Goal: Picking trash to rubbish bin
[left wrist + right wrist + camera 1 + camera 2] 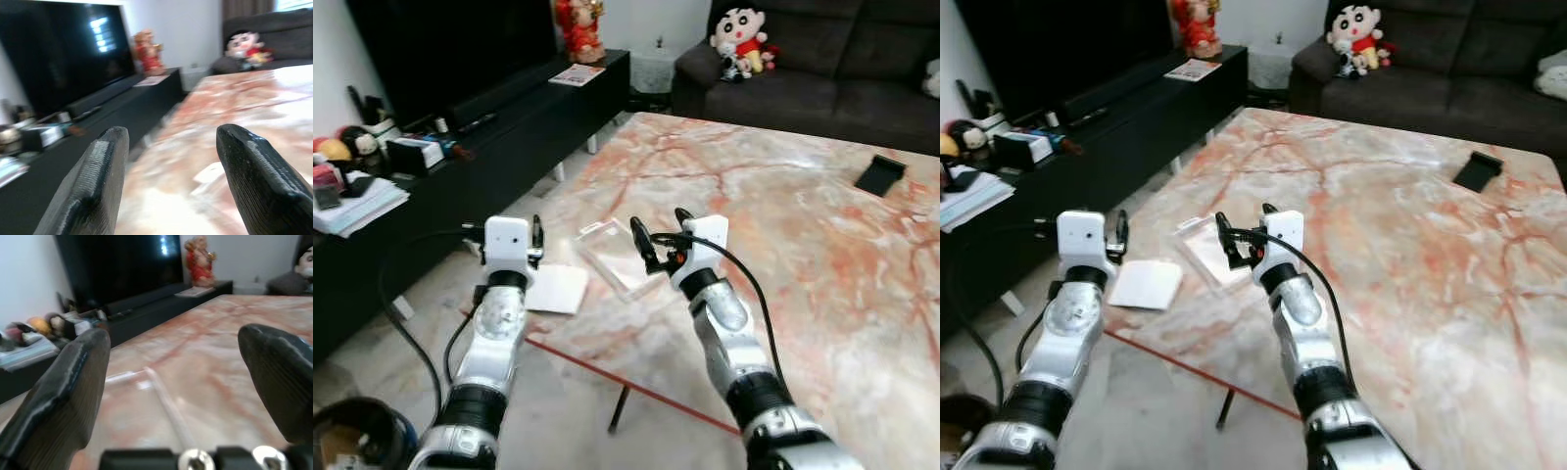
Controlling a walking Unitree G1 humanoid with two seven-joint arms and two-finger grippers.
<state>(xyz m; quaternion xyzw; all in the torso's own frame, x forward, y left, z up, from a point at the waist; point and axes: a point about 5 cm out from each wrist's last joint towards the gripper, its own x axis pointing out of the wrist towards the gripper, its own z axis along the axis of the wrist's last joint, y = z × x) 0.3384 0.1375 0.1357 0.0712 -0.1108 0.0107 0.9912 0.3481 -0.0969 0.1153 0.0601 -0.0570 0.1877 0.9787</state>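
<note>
trash: a clear plastic package lies flat on the marble table, near the table's left corner, just ahead of the right gripper's fingertips.
right gripper: the right gripper is raised over the table at the near edge of the package, its two black fingers spread apart with nothing between them; in the right wrist view the package's clear edge shows through the gap between the fingers.
left gripper: the left gripper is raised off the table's left corner, beside the table edge; the left wrist view shows its fingers standing wide apart and empty.
white sheet: a white square piece lies on the table's corner, just beside the left arm.
table: pink-veined marble top; a small black object sits on its far right part, well apart from the package.
tv unit: a long black cabinet runs along the left, with a dark screen, a red figurine, papers and small clutter on it.
sofa: a dark sofa stands beyond the table, with a cartoon plush doll on its left end.
</note>
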